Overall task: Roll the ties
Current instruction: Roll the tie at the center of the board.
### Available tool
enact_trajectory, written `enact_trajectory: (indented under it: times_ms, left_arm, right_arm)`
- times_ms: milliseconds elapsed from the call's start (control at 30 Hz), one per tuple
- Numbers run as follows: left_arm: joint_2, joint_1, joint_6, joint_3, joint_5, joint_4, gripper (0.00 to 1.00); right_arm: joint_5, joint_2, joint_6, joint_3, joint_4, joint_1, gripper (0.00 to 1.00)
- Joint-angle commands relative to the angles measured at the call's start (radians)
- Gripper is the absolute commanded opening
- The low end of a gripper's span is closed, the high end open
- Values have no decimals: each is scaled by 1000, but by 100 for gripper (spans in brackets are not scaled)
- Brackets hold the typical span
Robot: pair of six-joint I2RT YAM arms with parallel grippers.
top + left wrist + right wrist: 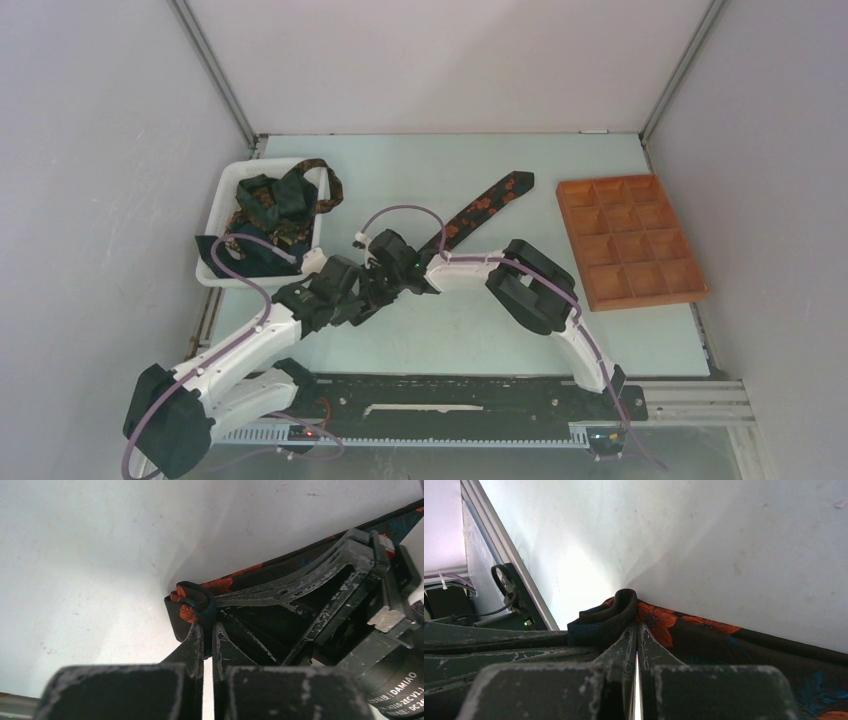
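Note:
A dark tie (482, 205) with orange-red flowers lies diagonally on the table, its pointed wide end toward the far right. Its near end is wound into a small roll (191, 601). My left gripper (207, 627) is shut on that roll from below. From the right, the right gripper's fingers (300, 580) reach the same roll. In the right wrist view my right gripper (636, 626) is shut on the folded end (621, 607) of the tie (704, 640). From above, the two grippers (372, 292) (400, 268) meet tip to tip at mid table.
A white bin (215, 215) at the far left holds several more tangled ties (270, 205), one draped over its rim. An orange-brown compartment tray (573, 240) sits at the right. Grey walls enclose the table on three sides.

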Motion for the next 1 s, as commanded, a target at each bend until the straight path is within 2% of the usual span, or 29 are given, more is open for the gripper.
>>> enact_trajectory:
  times_ms: [0, 800, 900, 967]
  left_arm:
    - [48, 1, 35, 48, 11, 69, 0]
    - [197, 1, 39, 48, 24, 162, 0]
    - [222, 1, 45, 52, 25, 170, 10]
    - [231, 1, 46, 49, 25, 182, 28]
  right_arm:
    - [-18, -31, 13, -22, 56, -17, 0]
    - [9, -172, 2, -140, -23, -128, 0]
    - [6, -176, 0, -146, -18, -130, 0]
    - [1, -177, -2, -145, -14, -132, 0]
